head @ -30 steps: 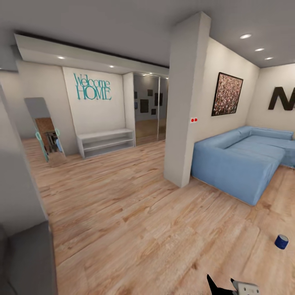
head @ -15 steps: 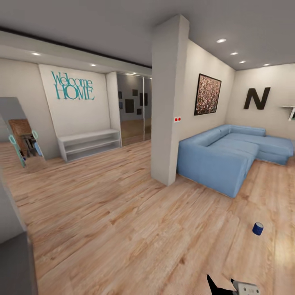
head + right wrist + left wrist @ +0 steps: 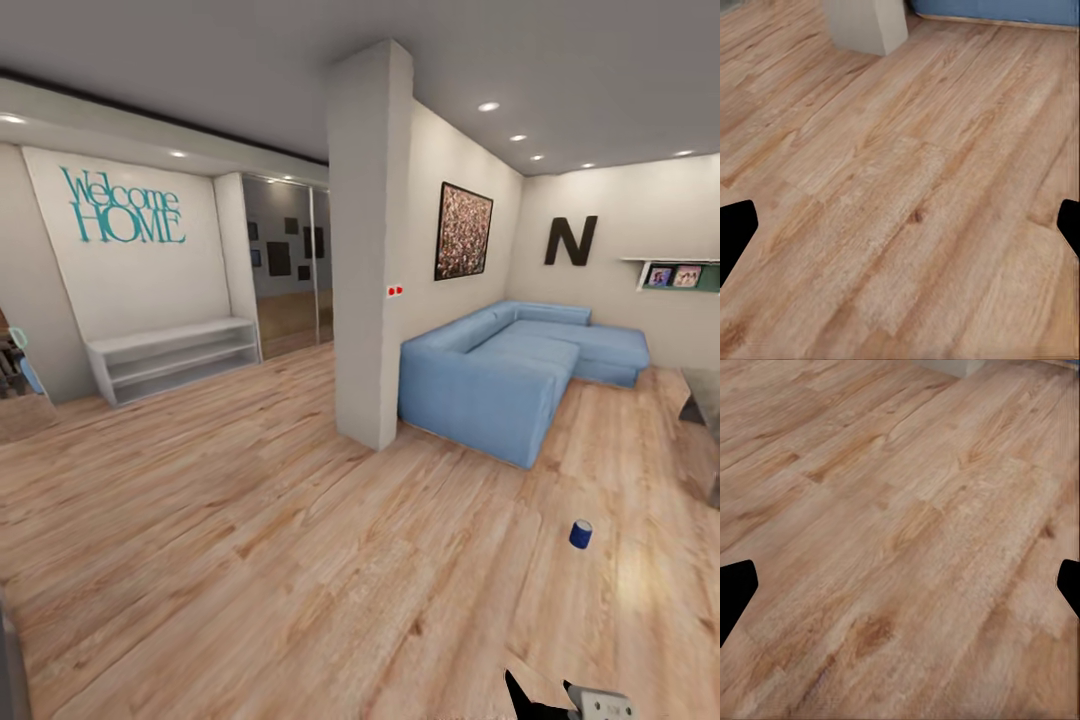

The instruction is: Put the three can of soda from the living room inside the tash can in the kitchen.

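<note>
Closest to you, at the bottom edge of the head view, a black pointed piece and a pale grey block of the robot's own arm (image 3: 575, 698) poke in over the light wood plank floor (image 3: 300, 560); can't tell from there which end effector it belongs to. In the left wrist view your left end effector (image 3: 900, 589) has its two black fingertips (image 3: 735, 589) sitting at opposite edges, spread wide with nothing but floor planks between them; same deal on the right wrist view, where your right end effector (image 3: 900, 229) is spread apart over bare planks, empty, with the foot of the off-white square pillar (image 3: 866, 22) and a strip of the sofa base ahead.

A bit further out, to the right, a small blue cylindrical soda can with a silvery top (image 3: 581, 533) stands upright on the floor, alone, well apart from the furniture; that's the one task can you can see. Past it, the long light-blue corner sofa (image 3: 500, 375) starts just beside the pillar (image 3: 370, 250) and runs back to the far wall.

Off left, a low white open shelf unit (image 3: 170, 358) sits against a wall under teal "Welcome HOME" lettering (image 3: 122, 205); further back, a dark framed speckled painting (image 3: 463, 231) and a big black letter N (image 3: 570, 240) hang on the living room walls.
</note>
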You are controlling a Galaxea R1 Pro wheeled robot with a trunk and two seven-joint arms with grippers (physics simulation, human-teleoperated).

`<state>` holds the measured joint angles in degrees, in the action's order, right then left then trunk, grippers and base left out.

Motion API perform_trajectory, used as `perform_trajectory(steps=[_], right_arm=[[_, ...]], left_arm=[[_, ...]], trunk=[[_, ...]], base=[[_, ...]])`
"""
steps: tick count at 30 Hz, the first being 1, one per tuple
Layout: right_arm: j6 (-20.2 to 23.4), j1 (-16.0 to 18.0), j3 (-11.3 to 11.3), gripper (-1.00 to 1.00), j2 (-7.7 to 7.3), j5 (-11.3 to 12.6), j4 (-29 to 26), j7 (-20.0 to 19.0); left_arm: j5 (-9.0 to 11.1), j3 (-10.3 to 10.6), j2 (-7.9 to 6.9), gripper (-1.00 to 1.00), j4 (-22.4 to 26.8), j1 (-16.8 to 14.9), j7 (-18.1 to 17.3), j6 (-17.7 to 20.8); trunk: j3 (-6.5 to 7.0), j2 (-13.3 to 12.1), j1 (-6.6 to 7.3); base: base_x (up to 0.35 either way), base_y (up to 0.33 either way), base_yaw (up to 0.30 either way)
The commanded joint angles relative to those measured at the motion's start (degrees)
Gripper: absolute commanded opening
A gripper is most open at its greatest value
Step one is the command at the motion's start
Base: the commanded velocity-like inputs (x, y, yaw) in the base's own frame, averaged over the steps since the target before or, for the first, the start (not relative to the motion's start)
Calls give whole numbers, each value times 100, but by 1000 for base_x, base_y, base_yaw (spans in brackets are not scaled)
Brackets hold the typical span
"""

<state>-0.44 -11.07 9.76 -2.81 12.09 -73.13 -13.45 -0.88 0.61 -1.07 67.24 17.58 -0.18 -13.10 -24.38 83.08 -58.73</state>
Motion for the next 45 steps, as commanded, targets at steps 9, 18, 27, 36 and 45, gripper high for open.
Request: perform_trajectory(steps=[9, 18, 27, 36, 45], right_arm=[[0, 0, 0, 100, 0, -2, 0, 0], [0, 0, 0, 100, 0, 0, 0, 0], [0, 0, 0, 100, 0, 3, 0, 0], [0, 0, 3, 100, 0, 4, 0, 0], [-47, 0, -53, 100, 51, -40, -31, 2]], left_arm=[[0, 0, -1, 100, 0, 0, -1, 0], [0, 0, 1, 100, 0, 0, -1, 0], [0, 0, 1, 100, 0, 0, -1, 0], [0, 0, 0, 100, 0, 0, -1, 0], [0, 0, 0, 100, -4, 0, -5, 0]], trunk=[[0, 0, 0], [0, 0, 0], [0, 0, 0], [0, 0, 0], [-6, 0, 0]], base=[[0, 0, -244], [0, 0, -244], [0, 0, -244], [0, 0, -244], [0, 0, -150]])
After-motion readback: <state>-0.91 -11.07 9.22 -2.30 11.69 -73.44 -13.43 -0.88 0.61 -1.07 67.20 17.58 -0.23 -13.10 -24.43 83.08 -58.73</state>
